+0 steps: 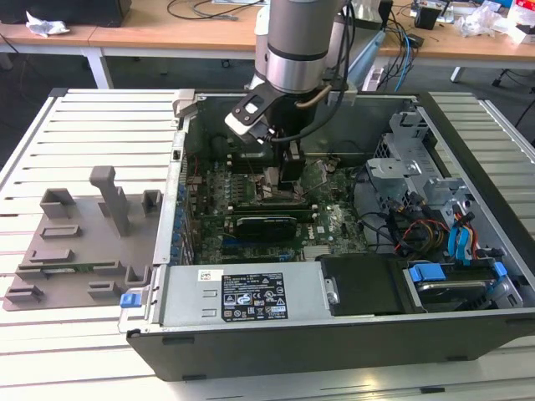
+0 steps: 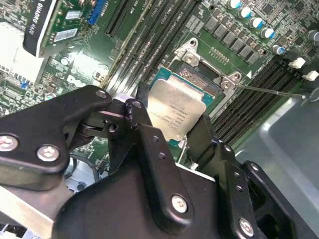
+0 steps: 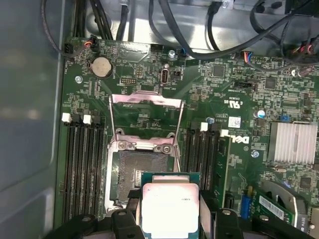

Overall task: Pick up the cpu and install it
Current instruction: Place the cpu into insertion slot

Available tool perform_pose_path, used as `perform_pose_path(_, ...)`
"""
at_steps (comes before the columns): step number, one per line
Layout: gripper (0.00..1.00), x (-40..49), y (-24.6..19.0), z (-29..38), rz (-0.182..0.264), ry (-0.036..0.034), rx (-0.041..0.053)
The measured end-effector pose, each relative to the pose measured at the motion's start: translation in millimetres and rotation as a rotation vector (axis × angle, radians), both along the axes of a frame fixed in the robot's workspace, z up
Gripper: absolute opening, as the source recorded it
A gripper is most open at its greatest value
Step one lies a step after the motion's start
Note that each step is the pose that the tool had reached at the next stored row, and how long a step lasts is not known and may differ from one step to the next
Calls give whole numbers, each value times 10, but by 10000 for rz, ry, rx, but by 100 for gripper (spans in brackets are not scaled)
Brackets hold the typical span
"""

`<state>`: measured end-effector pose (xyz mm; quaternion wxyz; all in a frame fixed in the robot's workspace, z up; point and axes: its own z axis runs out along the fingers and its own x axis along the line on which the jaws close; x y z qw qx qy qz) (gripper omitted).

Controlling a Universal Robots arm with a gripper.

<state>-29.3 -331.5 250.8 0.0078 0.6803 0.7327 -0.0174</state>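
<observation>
The cpu [image 3: 169, 206], a small square chip with a pale silver top and green rim, sits between the black fingers [image 3: 125, 219] of my gripper [image 3: 172, 221], which is shut on it. It hangs just over the near edge of the open socket [image 3: 142, 172] on the green motherboard [image 3: 224, 94]. The socket's metal load plate [image 3: 144, 117] stands flipped up behind it. In the second wrist view the cpu [image 2: 177, 109] is held by two opposite edges in the gripper [image 2: 172, 124], slightly tilted above the socket frame [image 2: 199, 62]. In the exterior view the gripper [image 1: 282, 171] reaches down inside the computer case [image 1: 468, 276].
Memory slots [image 3: 82, 164] flank the socket on both sides. A black card [image 1: 267, 224] lies across the board just in front of the gripper. Cables and drive cages [image 1: 418, 192] crowd the case at the exterior view's right. A grey fixture tray [image 1: 75, 242] lies outside the case at that view's left.
</observation>
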Motion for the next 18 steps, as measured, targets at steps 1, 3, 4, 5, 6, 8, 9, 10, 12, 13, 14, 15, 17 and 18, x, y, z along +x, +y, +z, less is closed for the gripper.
perform_pose_path(1, 55, 0, 11, -11, 0, 0, 1)
perform_pose_path(3, 55, 0, 28, -36, 0, 0, 0)
perform_pose_path(4, 55, 0, 38, -47, 1, 0, 0)
perform_pose_path(5, 55, 1, 46, -58, 2, 0, -1)
perform_pose_path(6, 55, 0, 48, -66, 1, 0, -1)
perform_pose_path(8, 55, 0, 52, -85, 0, 1, 0)
perform_pose_path(9, 55, 0, 54, -90, 0, 1, -1)
perform_pose_path(10, 55, 0, 60, -103, 0, 1, -1)
perform_pose_path(12, 55, 0, 67, -134, 1, 0, 0)
perform_pose_path(13, 55, 0, 69, -152, 1, 0, 0)
perform_pose_path(14, 55, 0, 69, -167, 0, 0, 0)
perform_pose_path(15, 55, 0, 70, -183, 1, 1, -1)
perform_pose_path(17, 55, 0, 76, -224, 1, 1, -1)
perform_pose_path(18, 55, 0, 77, -231, 1, 1, 0)
